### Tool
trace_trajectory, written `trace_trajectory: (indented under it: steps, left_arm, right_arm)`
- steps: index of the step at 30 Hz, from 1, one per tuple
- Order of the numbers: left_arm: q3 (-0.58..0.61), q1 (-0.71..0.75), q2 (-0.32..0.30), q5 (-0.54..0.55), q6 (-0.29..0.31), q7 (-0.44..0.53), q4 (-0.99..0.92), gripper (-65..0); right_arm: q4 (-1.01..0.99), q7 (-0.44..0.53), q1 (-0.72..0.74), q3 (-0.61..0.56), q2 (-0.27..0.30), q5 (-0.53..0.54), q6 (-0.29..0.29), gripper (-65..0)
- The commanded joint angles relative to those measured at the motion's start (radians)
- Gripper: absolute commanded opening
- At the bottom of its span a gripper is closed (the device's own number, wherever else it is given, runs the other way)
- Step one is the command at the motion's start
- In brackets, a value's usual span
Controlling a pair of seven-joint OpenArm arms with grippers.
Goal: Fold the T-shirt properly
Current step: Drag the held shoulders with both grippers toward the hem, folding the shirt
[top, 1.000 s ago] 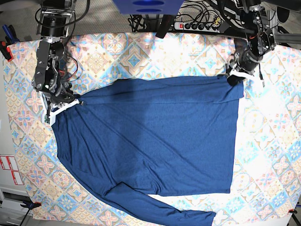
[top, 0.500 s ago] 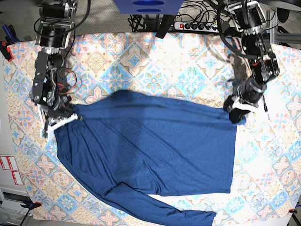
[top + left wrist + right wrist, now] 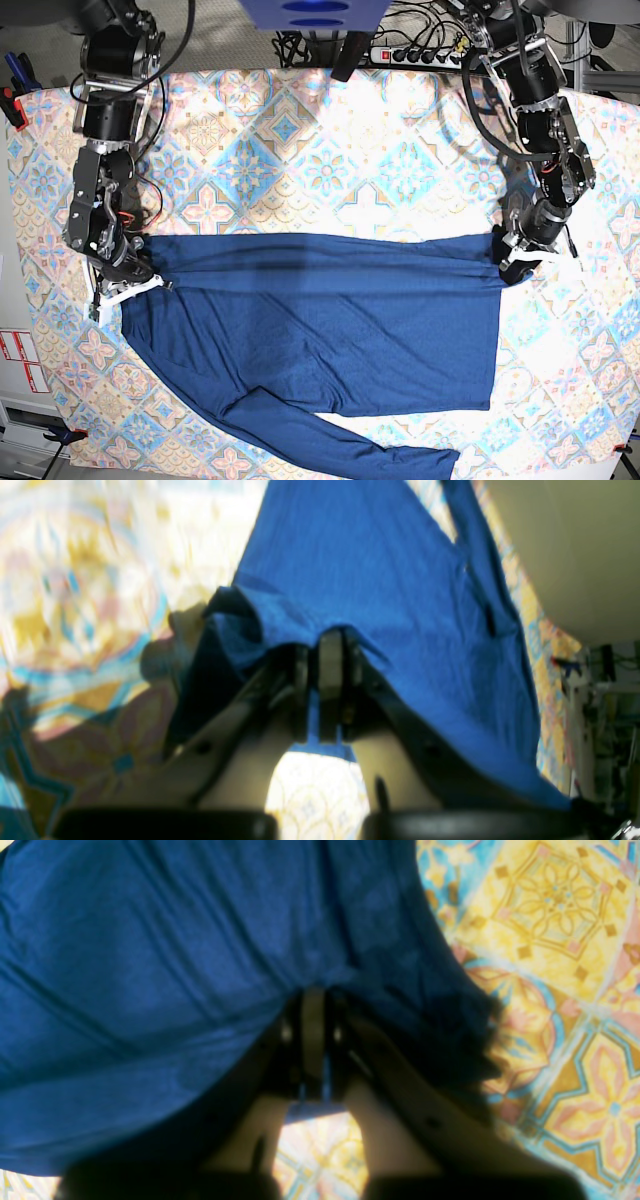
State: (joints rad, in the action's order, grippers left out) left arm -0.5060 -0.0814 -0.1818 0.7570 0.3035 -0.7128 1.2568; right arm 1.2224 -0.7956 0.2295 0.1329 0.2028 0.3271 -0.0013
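We see the T-shirt (image 3: 320,330), a plain dark navy-blue long-sleeved knit garment, spread across the middle of the desk. Its upper portion is folded over, giving a straight horizontal top edge running nearly the full width. The body lies mostly flat with shallow creases. One long sleeve extends diagonally along the lower edge toward the near side. Both upper corners are bunched and slightly raised.

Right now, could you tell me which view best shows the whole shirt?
The base view: the shirt lies spread on the cloth with one sleeve trailing at the near edge. Each wrist view shows only part of the shirt, pinched in its gripper, left and right.
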Motion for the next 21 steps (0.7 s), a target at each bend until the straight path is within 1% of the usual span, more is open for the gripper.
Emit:
trace_trajectory:
  steps: [1, 5, 8, 10, 12, 14, 15, 16, 17, 19, 21]
  left_arm:
    - [-0.001, -0.034, -0.015, 0.008, 0.006, 0.022, -0.006, -65.0]
    - [-0.003, -0.083, -0.018, 0.008, 0.006, 0.025, -0.116, -65.0]
    - [0.002, -0.097, -0.018, 0.008, 0.006, 0.025, -0.151, -65.0]
    - [0.004, -0.107, -0.018, 0.006, 0.006, 0.022, -0.173, -65.0]
    - [0.004, -0.108, -0.02, 0.006, 0.006, 0.018, -0.179, -58.5]
    - [0.004, -0.102, -0.02, -0.003, -0.005, 0.006, -0.176, -48.9]
    - [-0.001, -0.102, -0.02, -0.006, -0.014, -0.017, -0.176, -43.8]
    - [-0.003, -0.1, -0.022, -0.004, -0.017, -0.038, -0.174, -39.6]
    - [-0.004, -0.099, -0.022, 0.002, -0.017, -0.055, -0.174, -36.2]
    - [-0.006, -0.073, -0.028, 0.005, -0.017, -0.081, -0.144, -31.1]
    - [-0.006, -0.027, -0.031, 0.005, -0.017, -0.103, -0.055, -28.4]
  right_arm:
    - [-0.002, 0.023, 0.029, 0.006, 0.014, 0.0, 0.001, -64.8]
    - [-0.066, 0.026, 0.051, 0.006, 0.014, 0.0, 0.001, -64.6]
    - [-0.079, 0.051, 0.049, -0.003, 0.014, -0.001, 0.001, -63.9]
    - [-0.079, 0.051, 0.047, -0.003, 0.016, -0.001, 0.001, -60.2]
    - [-0.069, 0.049, 0.044, 0.0, 0.016, -0.001, 0.001, -55.6]
    - [-0.066, 0.048, 0.041, 0.006, 0.016, -0.001, 0.001, -51.4]
    - [-0.066, 0.041, 0.04, 0.006, 0.022, -0.001, 0.001, -49.7]
    - [-0.066, 0.032, 0.028, 0.006, 0.04, -0.001, 0.001, -48.4]
    - [-0.065, 0.029, 0.017, 0.006, 0.05, 0.004, 0.001, -47.5]
    - [-0.054, 0.029, 0.003, 0.006, 0.057, 0.004, 0.001, -46.6]
    - [-0.006, 0.028, -0.026, 0.006, 0.067, 0.005, 0.001, -46.6]
